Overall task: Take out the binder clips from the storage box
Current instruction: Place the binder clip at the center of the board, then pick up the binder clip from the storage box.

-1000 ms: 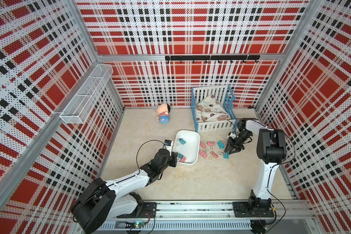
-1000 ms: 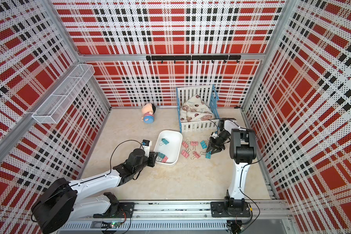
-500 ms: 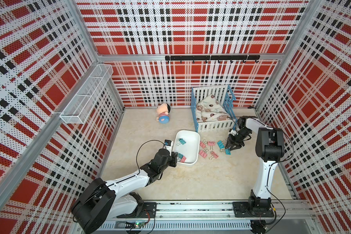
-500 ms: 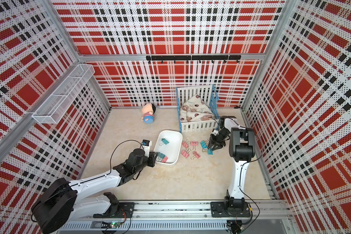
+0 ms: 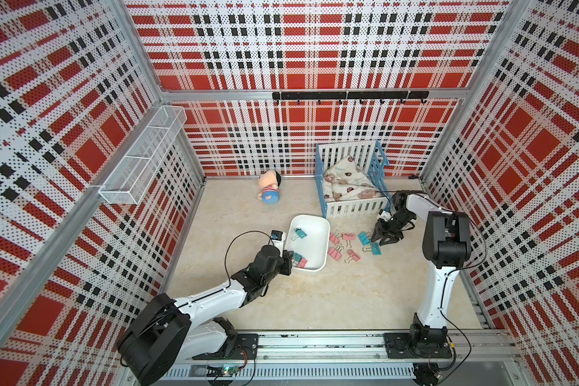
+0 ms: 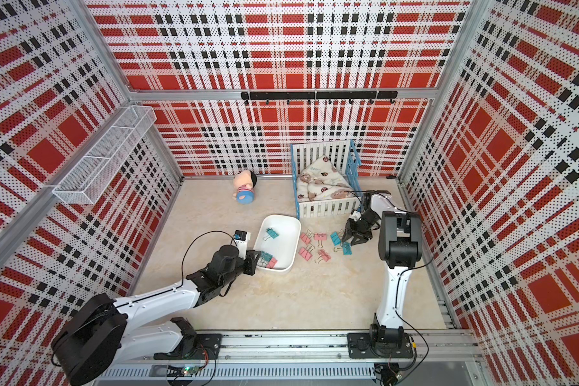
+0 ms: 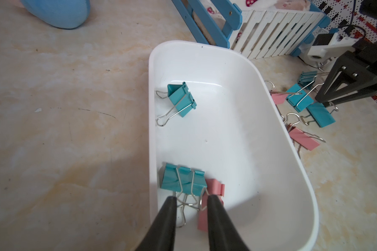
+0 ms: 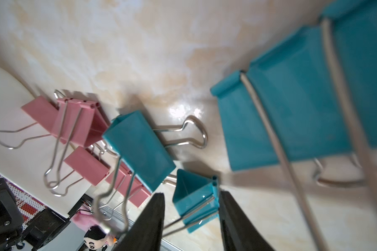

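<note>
Teal in play: hovering left gripper (image 7: 191, 198) over wire handles of teal binder clip (image 7: 183, 180) inside storage box (image 7: 237, 141); holding right gripper (image 8: 191, 194) fingers apart astride second teal clip (image 8: 188, 190)

Bare beige marbled floor (image 5: 315, 300) open toward the front, pink and teal wire-handled binder clips (image 5: 350, 236) strewn beside shallow white plastic tub (image 5: 318, 268), just before white-and-blue slatted toy crib (image 5: 351, 209), tub's centre free.

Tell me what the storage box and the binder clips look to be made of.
The storage box looks like moulded plastic: glossy white, smooth rounded walls, soft highlights. The binder clips are probably painted sheet metal: crisp folds, teal or pink sheen. Their handles look like bare silver wire.
</note>
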`<act>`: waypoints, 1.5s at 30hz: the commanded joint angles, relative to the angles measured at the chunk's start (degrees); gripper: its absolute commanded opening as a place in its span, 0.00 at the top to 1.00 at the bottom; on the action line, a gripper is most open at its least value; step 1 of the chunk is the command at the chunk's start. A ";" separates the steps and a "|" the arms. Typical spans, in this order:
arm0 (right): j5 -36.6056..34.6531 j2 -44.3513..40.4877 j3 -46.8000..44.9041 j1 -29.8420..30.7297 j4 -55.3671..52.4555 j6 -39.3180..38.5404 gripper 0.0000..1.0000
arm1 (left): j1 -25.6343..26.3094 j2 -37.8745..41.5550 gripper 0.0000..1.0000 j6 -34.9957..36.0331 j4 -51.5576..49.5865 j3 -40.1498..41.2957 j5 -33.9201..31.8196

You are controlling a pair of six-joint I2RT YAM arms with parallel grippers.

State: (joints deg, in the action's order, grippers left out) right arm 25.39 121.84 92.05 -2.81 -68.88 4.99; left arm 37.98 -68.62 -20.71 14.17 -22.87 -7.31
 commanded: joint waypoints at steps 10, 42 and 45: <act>-2.84 -12.12 -1.25 3.48 1.96 2.13 0.52 | 0.04 3.61 0.69 -0.19 0.64 1.43 -1.44; -19.39 5.87 18.92 40.16 24.91 -9.18 0.54 | -4.20 4.71 0.66 -4.42 1.21 4.93 -0.91; -17.00 6.95 19.67 40.33 25.07 -10.03 0.53 | -4.85 3.31 0.65 -4.12 1.67 4.24 0.05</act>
State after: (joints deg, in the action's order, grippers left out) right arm 5.56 127.00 110.69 36.97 -45.08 -3.38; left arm 33.95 -64.29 -25.06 14.63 -17.30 -7.92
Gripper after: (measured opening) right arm 0.465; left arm 0.350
